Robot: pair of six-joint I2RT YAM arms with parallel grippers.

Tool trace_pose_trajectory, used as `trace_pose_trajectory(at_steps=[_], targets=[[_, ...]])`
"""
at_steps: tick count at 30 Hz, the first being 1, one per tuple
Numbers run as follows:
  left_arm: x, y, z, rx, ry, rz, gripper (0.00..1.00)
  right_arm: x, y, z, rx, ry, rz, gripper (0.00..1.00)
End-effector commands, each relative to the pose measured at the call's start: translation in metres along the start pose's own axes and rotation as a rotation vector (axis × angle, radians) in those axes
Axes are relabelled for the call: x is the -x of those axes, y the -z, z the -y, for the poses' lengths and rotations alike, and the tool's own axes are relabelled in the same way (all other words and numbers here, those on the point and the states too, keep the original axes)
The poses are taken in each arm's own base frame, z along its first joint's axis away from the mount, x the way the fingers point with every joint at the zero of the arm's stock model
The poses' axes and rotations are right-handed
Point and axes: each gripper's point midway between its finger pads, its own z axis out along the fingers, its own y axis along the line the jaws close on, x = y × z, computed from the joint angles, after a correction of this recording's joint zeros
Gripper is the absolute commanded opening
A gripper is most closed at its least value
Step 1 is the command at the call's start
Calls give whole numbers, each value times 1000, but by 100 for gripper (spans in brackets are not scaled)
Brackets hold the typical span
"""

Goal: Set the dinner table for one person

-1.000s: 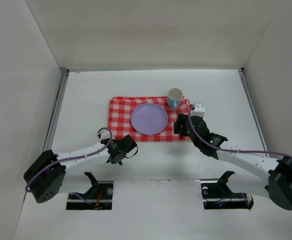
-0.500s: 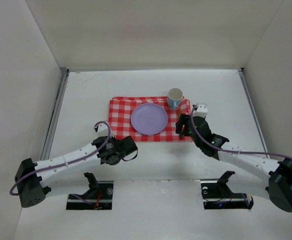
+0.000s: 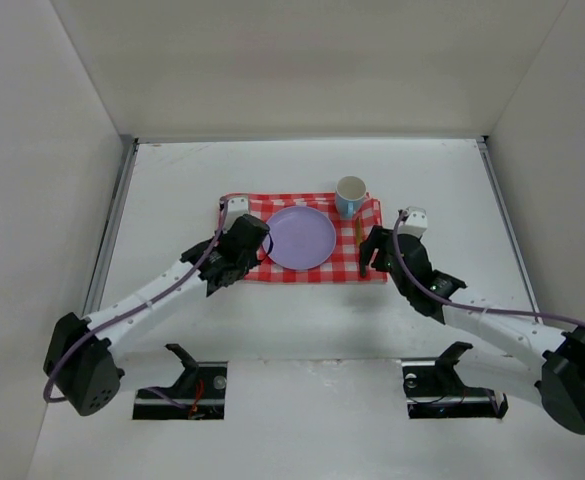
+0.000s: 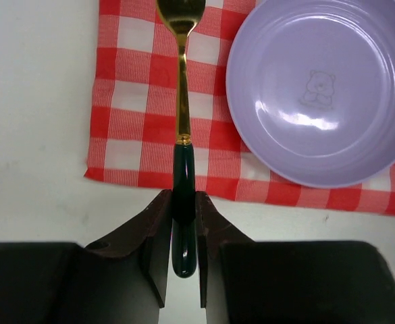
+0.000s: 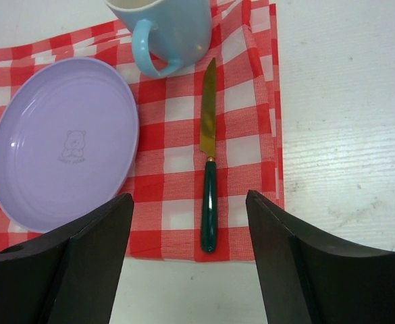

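Observation:
A red-and-white checkered cloth (image 3: 292,202) lies on the white dinner table (image 3: 172,180). On it stand a lilac plate (image 3: 299,237) and a light blue cup (image 3: 350,195). A gold knife with a dark green handle (image 5: 208,169) lies on the cloth right of the plate (image 5: 62,142). My right gripper (image 5: 189,202) hangs open just above and behind the knife's handle end, touching nothing. My left gripper (image 4: 182,202) is shut on the dark green handle of a gold utensil (image 4: 181,81). That utensil reaches out over the cloth's (image 4: 136,101) left part, beside the plate (image 4: 322,88); its head is cut off by the view's top edge.
Grey rails (image 3: 112,225) run along the table's side edges, and white walls close in the left, right and back. The cup (image 5: 167,27) stands just beyond the knife's tip. Two black mounts (image 3: 187,370) sit at the near edge.
My left arm has swung forward from the near part of the table to the cloth's left part, carrying the utensil. My right gripper has barely moved.

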Motion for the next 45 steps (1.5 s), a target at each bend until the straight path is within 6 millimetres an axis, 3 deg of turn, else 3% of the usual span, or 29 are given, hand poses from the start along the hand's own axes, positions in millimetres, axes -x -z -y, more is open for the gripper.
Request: trace_pose_trajectory(at_steps=[1,5,14,21,25,31,35,40,45], targets=[[9,-20,19,-124,-81,17,2,20,0,-2,8,-58,79,74],[8,-51,7,-53,-105,8,2,20,-2,-2,11,-55,82,74],[-3,-83,-1,-9,-112,-18,3,15,-6,-2,5,-53,74,74],[-11,-104,-12,43,-131,-33,3,13,-8,0,-2,-51,70,74],[-25,-114,-17,61,-160,-67,3,12,-9,0,-5,-51,68,74],[-35,-117,-22,90,-184,-88,4,11,-10,1,-9,-48,64,74],[-40,-119,-25,121,-214,-97,9,12,-9,2,-8,-51,68,74],[-50,-124,-22,132,-236,-133,23,15,-8,5,-13,-60,78,74],[-48,-124,-23,144,-236,-125,34,15,-9,6,-18,-63,79,74]])
